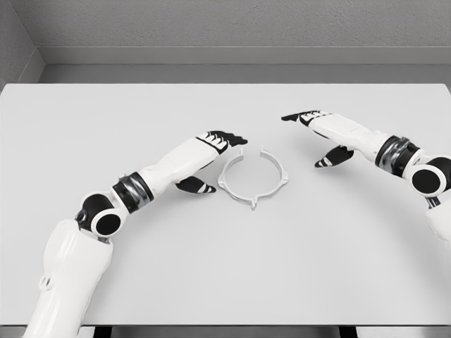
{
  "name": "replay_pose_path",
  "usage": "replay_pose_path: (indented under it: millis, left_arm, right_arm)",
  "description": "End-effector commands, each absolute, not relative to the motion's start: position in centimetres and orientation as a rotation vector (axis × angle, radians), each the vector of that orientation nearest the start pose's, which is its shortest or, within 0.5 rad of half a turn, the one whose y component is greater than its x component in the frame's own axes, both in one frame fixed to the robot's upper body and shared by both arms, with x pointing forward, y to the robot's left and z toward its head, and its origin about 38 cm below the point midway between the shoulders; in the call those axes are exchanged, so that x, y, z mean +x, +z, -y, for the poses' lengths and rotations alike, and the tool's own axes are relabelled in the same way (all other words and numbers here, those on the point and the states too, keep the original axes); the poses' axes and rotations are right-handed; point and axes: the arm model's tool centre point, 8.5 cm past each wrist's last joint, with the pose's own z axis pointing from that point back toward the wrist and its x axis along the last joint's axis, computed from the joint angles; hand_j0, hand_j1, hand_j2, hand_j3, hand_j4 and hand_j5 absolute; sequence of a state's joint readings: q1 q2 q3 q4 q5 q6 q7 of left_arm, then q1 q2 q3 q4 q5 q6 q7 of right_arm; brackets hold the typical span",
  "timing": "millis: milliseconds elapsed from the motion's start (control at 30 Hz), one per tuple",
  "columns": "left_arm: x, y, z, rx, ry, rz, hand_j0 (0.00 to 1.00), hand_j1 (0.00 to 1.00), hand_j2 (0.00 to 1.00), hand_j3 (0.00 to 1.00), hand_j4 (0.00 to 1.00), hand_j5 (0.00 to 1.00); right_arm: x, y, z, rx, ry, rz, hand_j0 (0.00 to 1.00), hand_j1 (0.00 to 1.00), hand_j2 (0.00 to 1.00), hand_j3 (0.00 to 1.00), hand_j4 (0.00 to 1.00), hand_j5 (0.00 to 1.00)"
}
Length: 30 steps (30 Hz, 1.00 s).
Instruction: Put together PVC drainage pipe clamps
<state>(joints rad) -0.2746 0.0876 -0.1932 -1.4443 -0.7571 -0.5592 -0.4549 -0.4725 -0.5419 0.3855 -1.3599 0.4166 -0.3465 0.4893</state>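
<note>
Flat on the white table [84, 211], a little toward the far edge from the middle and about midway between the left and right edges: a white ring-shaped pipe clamp [253, 177], thin-walled, with a gap in its far side and small lugs sticking out at the near and right sides. Just left of the clamp, the left hand [215, 151], palm down, dark fingers [231, 137] stretched out flat toward the ring's far-left rim and close to it, contact impossible to judge; thumb [197, 186] splayed to the near side, holding nothing. White forearm running back from there to the near-left corner. To the right of the clamp and clearly apart from it, the right hand [320, 130], also palm down, fingers extended toward the left, thumb [333, 158] hanging off on the near side, nothing grasped. Its arm leaving over the right edge of the table.
</note>
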Motion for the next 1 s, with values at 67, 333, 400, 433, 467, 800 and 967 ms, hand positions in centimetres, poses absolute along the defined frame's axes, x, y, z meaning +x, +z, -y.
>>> replay_pose_path:
  millis: [67, 333, 400, 433, 467, 800, 967]
  left_arm:
    - [40.8, 11.8, -13.7, 0.218, -1.546, 1.786, 1.00, 1.00, 1.00, 1.00, 1.00, 1.00]
    - [40.8, 11.1, -12.6, 0.185, -1.554, 1.773, 1.00, 1.00, 1.00, 1.00, 1.00, 1.00]
    - [40.9, 10.9, -12.6, 0.182, -1.555, 1.766, 1.00, 1.00, 1.00, 1.00, 1.00, 1.00]
    - [40.9, 10.9, -12.5, 0.181, -1.552, 1.770, 1.00, 1.00, 1.00, 1.00, 1.00, 1.00]
    - [40.9, 10.9, -12.4, 0.179, -1.554, 1.766, 1.00, 1.00, 1.00, 1.00, 1.00, 1.00]
    - [41.4, 10.4, -11.9, 0.159, -1.549, 1.753, 1.00, 1.00, 1.00, 1.00, 1.00, 1.00]
    - [41.8, 10.6, -11.3, 0.148, -1.547, 1.759, 1.00, 1.00, 1.00, 1.00, 1.00, 1.00]
  right_arm:
    - [45.5, 15.9, 28.0, -0.348, 1.579, 1.468, 1.00, 1.00, 1.00, 1.00, 1.00, 1.00]
    - [45.4, 15.8, 28.0, -0.346, 1.578, 1.466, 1.00, 1.00, 1.00, 1.00, 1.00, 1.00]
    - [45.4, 15.9, 28.2, -0.351, 1.581, 1.463, 1.00, 1.00, 1.00, 1.00, 1.00, 1.00]
    - [45.4, 16.0, 28.5, -0.358, 1.584, 1.456, 1.00, 1.00, 1.00, 1.00, 1.00, 1.00]
    - [45.4, 16.1, 28.5, -0.358, 1.583, 1.458, 1.00, 1.00, 1.00, 1.00, 1.00, 1.00]
    - [45.4, 16.0, 28.5, -0.356, 1.586, 1.455, 1.00, 1.00, 1.00, 1.00, 1.00, 1.00]
    - [45.4, 16.1, 28.5, -0.359, 1.584, 1.459, 1.00, 1.00, 1.00, 1.00, 1.00, 1.00]
